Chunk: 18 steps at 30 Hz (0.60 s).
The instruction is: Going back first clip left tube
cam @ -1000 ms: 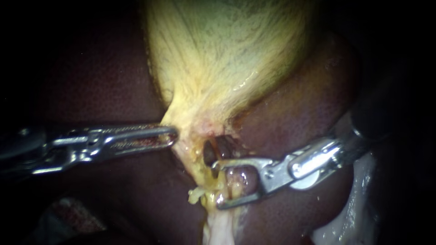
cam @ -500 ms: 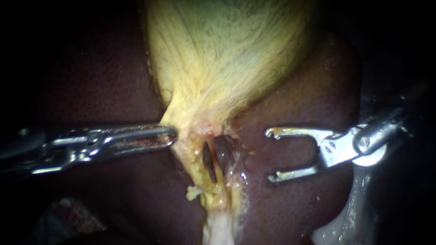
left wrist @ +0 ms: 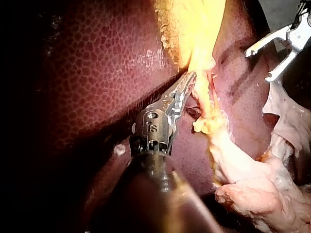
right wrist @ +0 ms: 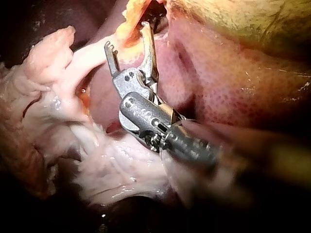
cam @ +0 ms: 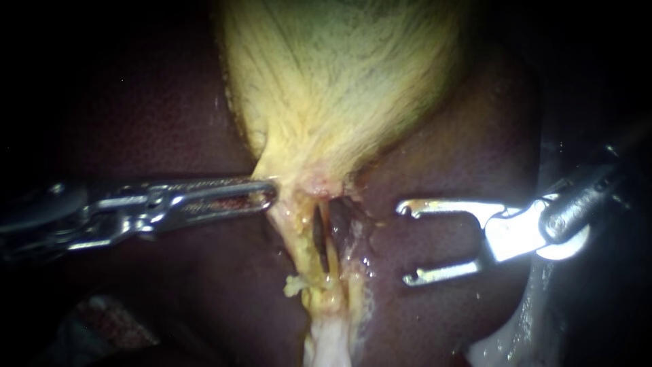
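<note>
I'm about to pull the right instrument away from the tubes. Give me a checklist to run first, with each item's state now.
1. Right instrument jaws open and empty: ok. A wide gap shows, with nothing between them.
2. Right instrument clear of the tubes: ok. Its tips sit apart from them, over the liver.
3. Left instrument hold: ok. Its jaws look closed on the edge of the gallbladder at its narrow end.
4. Clip seated on the left tube: cannot tell. Only dark shapes show there.
5. Pull-back path: probably ok. Pale loose tissue lies beside and under the right instrument, not between its jaws.
</note>
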Each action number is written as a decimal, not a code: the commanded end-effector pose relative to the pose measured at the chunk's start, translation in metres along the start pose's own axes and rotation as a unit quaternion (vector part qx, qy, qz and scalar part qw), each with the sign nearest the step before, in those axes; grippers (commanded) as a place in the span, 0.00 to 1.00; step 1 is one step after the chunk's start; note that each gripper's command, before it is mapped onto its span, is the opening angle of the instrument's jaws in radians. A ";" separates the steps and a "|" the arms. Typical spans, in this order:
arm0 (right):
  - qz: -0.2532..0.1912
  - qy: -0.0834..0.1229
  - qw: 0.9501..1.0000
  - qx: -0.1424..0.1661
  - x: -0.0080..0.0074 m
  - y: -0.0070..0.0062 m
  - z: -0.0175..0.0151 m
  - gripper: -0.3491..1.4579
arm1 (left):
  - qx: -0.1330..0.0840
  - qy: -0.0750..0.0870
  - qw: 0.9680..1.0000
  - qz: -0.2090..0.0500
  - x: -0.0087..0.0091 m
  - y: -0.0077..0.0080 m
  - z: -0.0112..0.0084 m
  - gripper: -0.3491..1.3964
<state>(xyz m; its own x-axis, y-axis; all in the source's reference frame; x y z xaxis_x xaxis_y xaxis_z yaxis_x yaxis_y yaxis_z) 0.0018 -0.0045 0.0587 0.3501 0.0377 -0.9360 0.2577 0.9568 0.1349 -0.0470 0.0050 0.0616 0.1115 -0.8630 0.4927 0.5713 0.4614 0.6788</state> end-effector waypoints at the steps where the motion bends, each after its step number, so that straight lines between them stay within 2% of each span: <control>1: 0.000 0.000 1.000 0.000 0.0000 0.0000 0.0000 0.52 | 0.001 0.001 1.000 0.000 0.0001 0.0001 0.0003 0.14; 8: 0.000 0.000 1.000 0.000 0.0000 0.0000 0.0000 0.52 | 0.011 0.003 1.000 0.005 0.0017 -0.0004 0.0025 0.14; 18: 0.000 0.000 1.000 0.000 0.0000 0.0001 0.0001 0.52 | 0.012 0.003 1.000 0.006 0.0022 -0.0008 0.0029 0.14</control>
<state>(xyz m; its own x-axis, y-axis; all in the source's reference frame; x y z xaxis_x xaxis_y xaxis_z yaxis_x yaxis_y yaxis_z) 0.0019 -0.0045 0.0587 0.3505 0.0375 -0.9358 0.2575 0.9568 0.1348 -0.0495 0.0033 0.0636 0.1236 -0.8582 0.4983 0.5489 0.4774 0.6862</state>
